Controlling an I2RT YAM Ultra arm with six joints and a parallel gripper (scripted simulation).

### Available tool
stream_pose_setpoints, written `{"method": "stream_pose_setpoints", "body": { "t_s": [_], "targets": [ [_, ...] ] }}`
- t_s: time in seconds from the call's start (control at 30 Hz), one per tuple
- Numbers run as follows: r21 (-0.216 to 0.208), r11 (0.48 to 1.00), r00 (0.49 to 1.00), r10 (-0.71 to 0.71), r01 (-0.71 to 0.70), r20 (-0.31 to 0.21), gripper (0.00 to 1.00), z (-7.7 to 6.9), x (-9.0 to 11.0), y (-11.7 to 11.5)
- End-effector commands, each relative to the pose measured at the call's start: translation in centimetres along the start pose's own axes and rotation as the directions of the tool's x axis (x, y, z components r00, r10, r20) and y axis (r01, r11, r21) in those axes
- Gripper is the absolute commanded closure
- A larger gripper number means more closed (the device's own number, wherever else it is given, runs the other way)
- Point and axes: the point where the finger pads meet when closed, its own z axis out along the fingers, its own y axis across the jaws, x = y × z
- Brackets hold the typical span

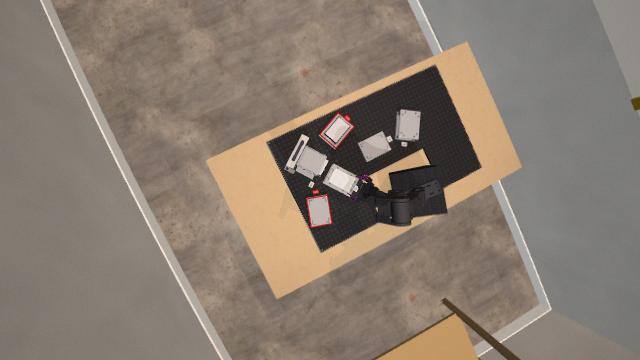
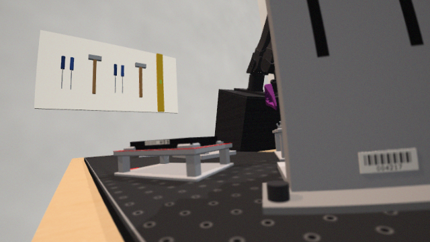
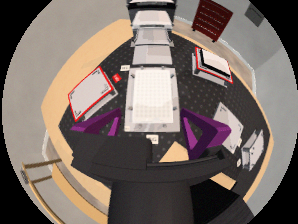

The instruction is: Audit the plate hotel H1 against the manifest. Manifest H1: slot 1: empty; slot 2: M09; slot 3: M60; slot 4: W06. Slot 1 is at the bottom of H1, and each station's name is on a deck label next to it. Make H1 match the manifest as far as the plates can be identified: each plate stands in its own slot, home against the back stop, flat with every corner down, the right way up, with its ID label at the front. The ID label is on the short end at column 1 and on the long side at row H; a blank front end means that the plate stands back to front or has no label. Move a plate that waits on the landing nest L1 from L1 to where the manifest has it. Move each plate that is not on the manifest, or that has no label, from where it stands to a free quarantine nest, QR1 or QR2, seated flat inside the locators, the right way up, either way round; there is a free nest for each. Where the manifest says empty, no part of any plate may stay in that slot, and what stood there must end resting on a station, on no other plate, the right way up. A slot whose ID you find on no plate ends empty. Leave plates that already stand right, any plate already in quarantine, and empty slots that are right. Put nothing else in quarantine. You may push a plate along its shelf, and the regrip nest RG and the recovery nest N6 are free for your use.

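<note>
The plate hotel H1 (image 1: 302,157) stands at the left of the black deck. A white well plate (image 1: 341,179) lies on the nest in front of the hotel, also seen in the wrist view (image 3: 153,99). My gripper (image 1: 361,186) is open at the plate's near short end. Its purple fingers stand on either side of that end, holding nothing. In the side view the hotel's grey wall (image 2: 349,101) hides all but one purple finger (image 2: 270,95).
Two red-edged quarantine nests stand near the hotel, one behind (image 1: 336,130) and one in front (image 1: 319,210). Two more grey nests (image 1: 374,146) (image 1: 408,125) lie to the right. The arm's black base (image 1: 417,192) stands just behind the gripper. Small deck labels sit by the stations.
</note>
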Motion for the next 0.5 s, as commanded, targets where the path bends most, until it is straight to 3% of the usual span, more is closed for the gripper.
{"method": "stream_pose_setpoints", "body": {
  "t_s": [0.0,0.47],
  "targets": [
    [0.013,1.000,1.000,-0.009,0.009,-0.021,0.00,-0.3,0.0,-0.2],
    [0.013,1.000,1.000,-0.009,0.009,-0.021,0.00,-1.8,-1.3,-0.1]
  ]
}}
